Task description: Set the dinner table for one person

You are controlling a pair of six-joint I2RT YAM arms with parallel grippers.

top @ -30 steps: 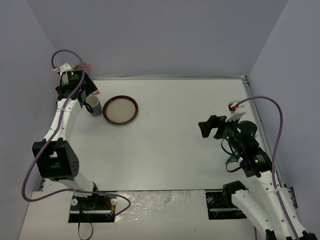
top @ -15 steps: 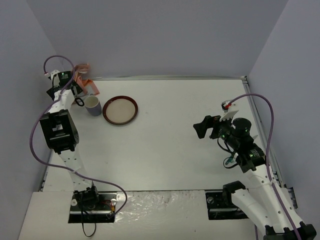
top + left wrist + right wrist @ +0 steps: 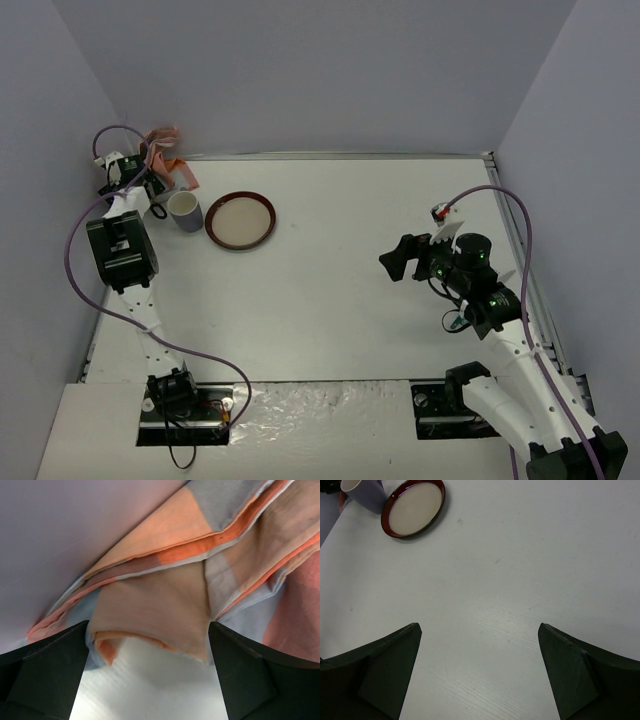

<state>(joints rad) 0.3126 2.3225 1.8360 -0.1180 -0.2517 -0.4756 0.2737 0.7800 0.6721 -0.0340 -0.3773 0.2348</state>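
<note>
Tabletop: your dinner table (image 3: 340, 300), white and matte, lies boxed in by plain lavender walls (image 3: 300, 70). Near its far left corner you have a plaid cloth (image 3: 165, 590), a mug (image 3: 185, 211) and a red-rimmed plate (image 3: 241, 220). Your left gripper (image 3: 149, 645) gapes wide at the cloth's fold; your right gripper (image 3: 479, 650) hangs spread above the right side.

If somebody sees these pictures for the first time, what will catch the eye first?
Probably the orange-and-blue plaid cloth bunched in the far left corner, with the open left gripper right before it. Then the red-rimmed plate and the mug beside it, near that corner; the open right gripper hangs over the right side of the dinner table.
</note>
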